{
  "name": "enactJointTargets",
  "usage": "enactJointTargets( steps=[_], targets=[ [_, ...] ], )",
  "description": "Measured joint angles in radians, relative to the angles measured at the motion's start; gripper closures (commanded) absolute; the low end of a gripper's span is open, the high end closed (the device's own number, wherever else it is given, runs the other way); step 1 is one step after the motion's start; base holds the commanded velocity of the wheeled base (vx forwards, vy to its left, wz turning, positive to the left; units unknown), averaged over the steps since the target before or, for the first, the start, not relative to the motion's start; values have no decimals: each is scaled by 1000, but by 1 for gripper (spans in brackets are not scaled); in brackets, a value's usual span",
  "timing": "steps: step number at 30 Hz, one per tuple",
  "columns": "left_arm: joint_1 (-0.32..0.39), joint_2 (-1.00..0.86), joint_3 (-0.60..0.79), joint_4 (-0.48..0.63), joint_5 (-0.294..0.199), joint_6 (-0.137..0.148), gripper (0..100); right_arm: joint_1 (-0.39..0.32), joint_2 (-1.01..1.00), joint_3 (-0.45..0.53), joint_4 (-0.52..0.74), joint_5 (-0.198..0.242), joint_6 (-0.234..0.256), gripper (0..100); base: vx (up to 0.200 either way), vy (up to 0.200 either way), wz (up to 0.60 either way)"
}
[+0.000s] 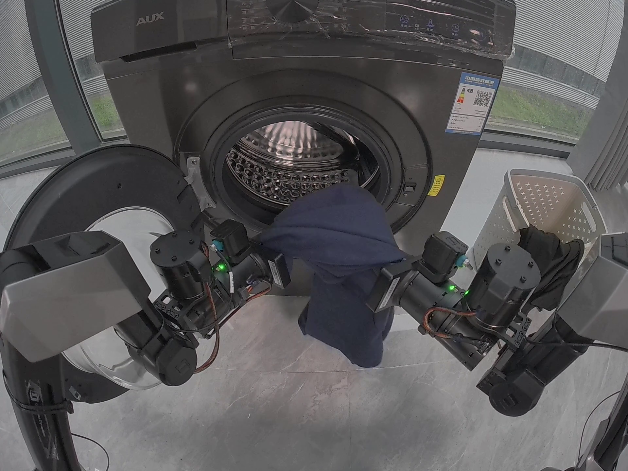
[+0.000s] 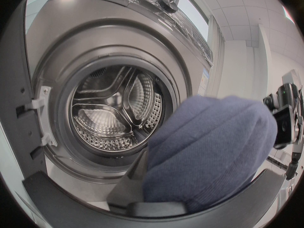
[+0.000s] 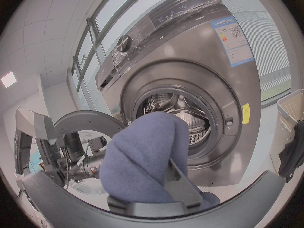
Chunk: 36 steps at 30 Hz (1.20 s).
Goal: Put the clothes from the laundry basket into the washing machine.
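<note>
I see the garment [image 1: 333, 230] as matt knitted cloth, the drum [image 1: 288, 165] as shiny perforated metal, the basket [image 1: 549, 204] matt plastic.

The navy garment [image 1: 330, 243] drapes over the left gripper [image 2: 142, 193] and right gripper [image 3: 166, 195], covering their grip; the right arm [image 1: 451, 296] masks the lower part of the laundry basket [image 1: 556, 197].

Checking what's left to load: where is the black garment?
In the head view, the black garment hangs over the rim of the white laundry basket on the robot's right, beside the washing machine.
</note>
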Motion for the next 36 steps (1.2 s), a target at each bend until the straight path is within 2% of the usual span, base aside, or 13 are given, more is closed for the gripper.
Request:
enactJointTargets(
  steps=[7,17,18,25,27,31,36],
  targets=[
    [-17,-36,30,-1,8,-1,100,11,-4,7,-1,1,5,100,0,0,0],
    [-75,-38,148,-2,-7,11,100,17,-11,-103,-1,-2,3,100,0,0,0],
    [-77,-37,155,-2,-8,11,0,17,-12,-106,0,-2,2,100,0,0,0],
    [-84,-27,243,-1,-19,14,0,13,-20,-123,0,-1,-4,100,0,0,0],
    [-87,-24,275,-1,-30,25,0,8,-20,-131,2,-1,-5,100,0,0,0],
    [-103,-30,330,0,-89,55,0,-2,-15,-155,9,0,-10,100,0,0,0],
    [-131,-68,324,-1,-110,69,0,-12,7,-181,12,0,-18,100,0,0,0]
  ],
)
